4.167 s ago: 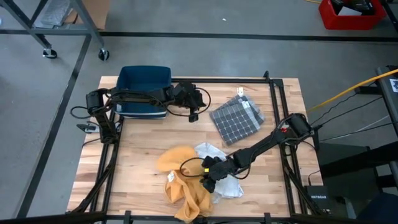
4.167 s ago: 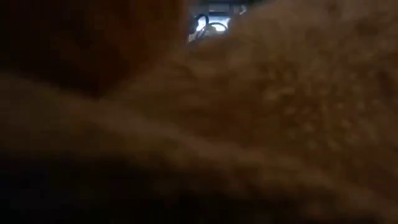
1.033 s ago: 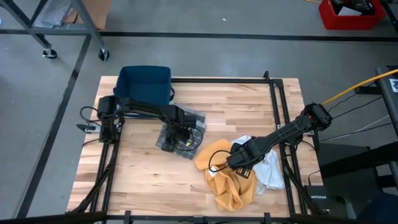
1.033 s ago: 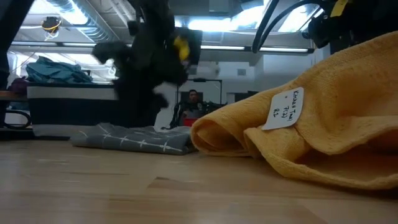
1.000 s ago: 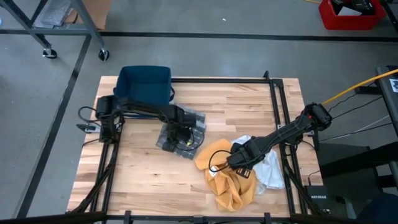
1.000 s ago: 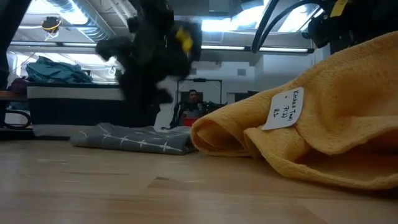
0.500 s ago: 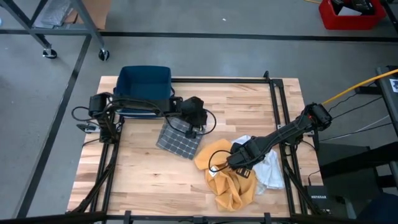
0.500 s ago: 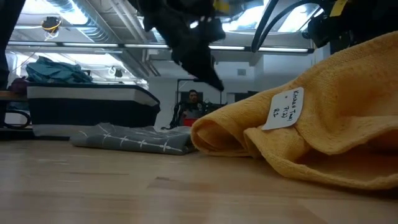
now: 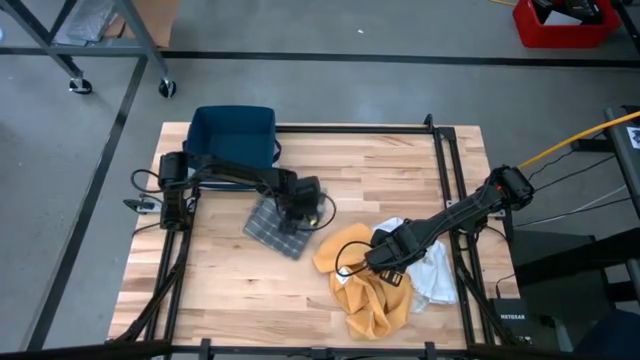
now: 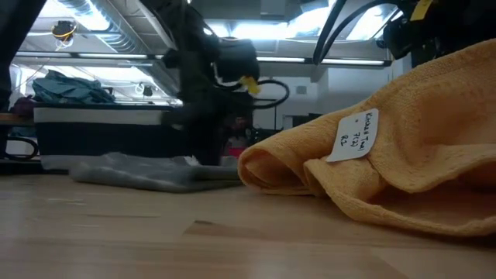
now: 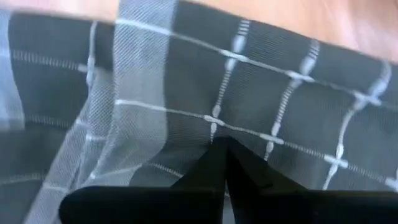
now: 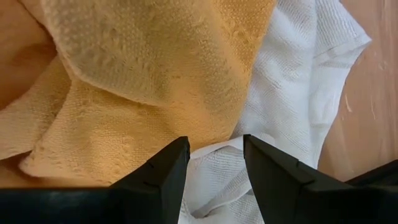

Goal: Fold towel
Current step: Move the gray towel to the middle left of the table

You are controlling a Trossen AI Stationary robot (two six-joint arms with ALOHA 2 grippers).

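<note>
A folded grey checked towel (image 9: 266, 231) lies flat on the wooden table (image 9: 220, 290), left of centre; it fills the left wrist view (image 11: 292, 87). My left gripper (image 9: 297, 207) is shut and points steeply down onto the towel's right part. A crumpled yellow towel (image 9: 362, 285) and a white towel (image 9: 432, 272) lie in a heap at the near right. My right gripper (image 12: 211, 158) stands open above that heap, over the place where yellow meets white (image 12: 230, 134); I cannot tell whether it touches the cloth. My left gripper presses its shut fingertips (image 11: 224, 152) down on the top face of the grey towel (image 11: 217, 118), near the towel's right edge. The fingers come from above, slanting steeply down. The towel lies flat on the table under them.
A dark blue bin (image 9: 232, 140) stands at the far left corner. A black frame rail (image 9: 441, 170) runs along the table's right side. In the low view the yellow towel (image 10: 387, 170) with its white label (image 10: 358, 136) fills the right half.
My left gripper rose off the grey towel toward the far edge, then came back down onto the towel's right part, staying shut. The towel has slid far toward the table's left.
</note>
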